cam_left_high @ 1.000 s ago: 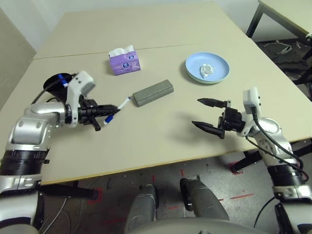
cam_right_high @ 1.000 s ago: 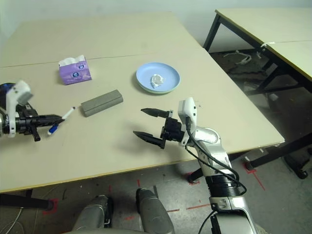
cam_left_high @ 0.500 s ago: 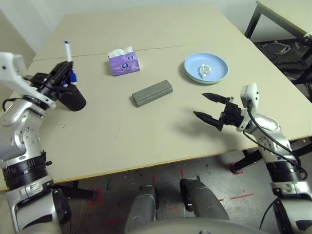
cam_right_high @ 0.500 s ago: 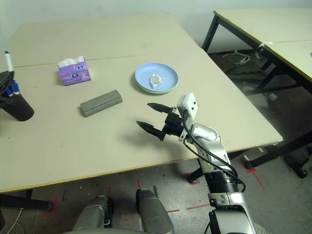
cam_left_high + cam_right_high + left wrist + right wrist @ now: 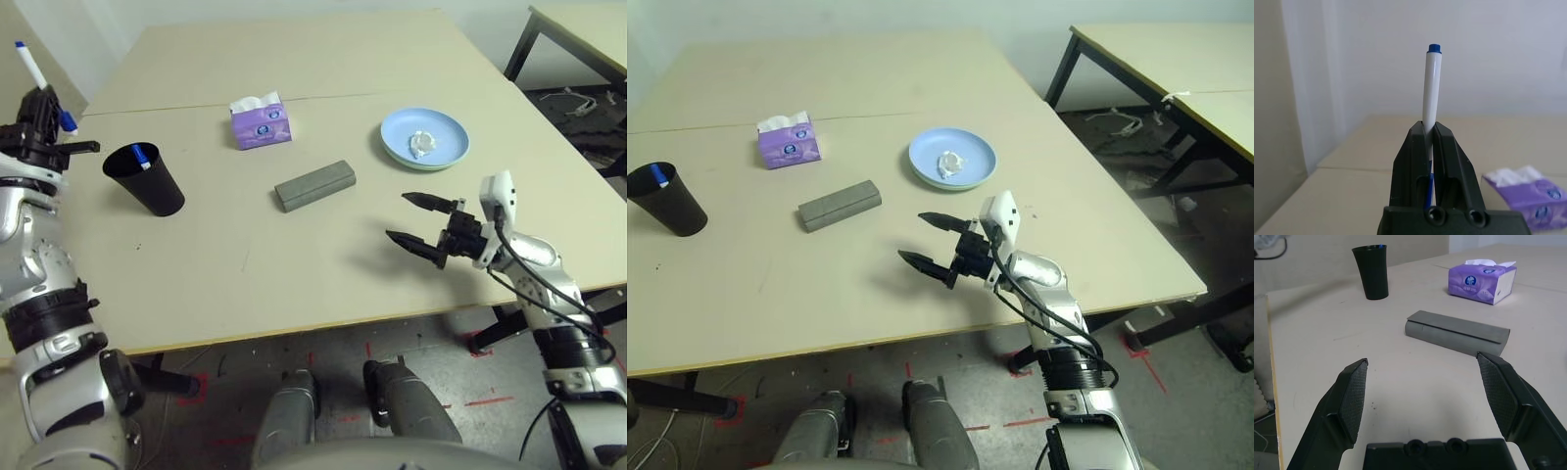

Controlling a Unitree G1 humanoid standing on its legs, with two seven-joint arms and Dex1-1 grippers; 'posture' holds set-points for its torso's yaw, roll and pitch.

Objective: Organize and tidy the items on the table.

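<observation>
Marker now carried upright, pinched in left gripper, raised beside black cup on worktop; second marker already inside. Drop-in judged next. Right gripper held spread, empty.

No legible text or labels.

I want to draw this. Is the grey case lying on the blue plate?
No, the grey case lies on the table, apart from the blue plate.
</observation>
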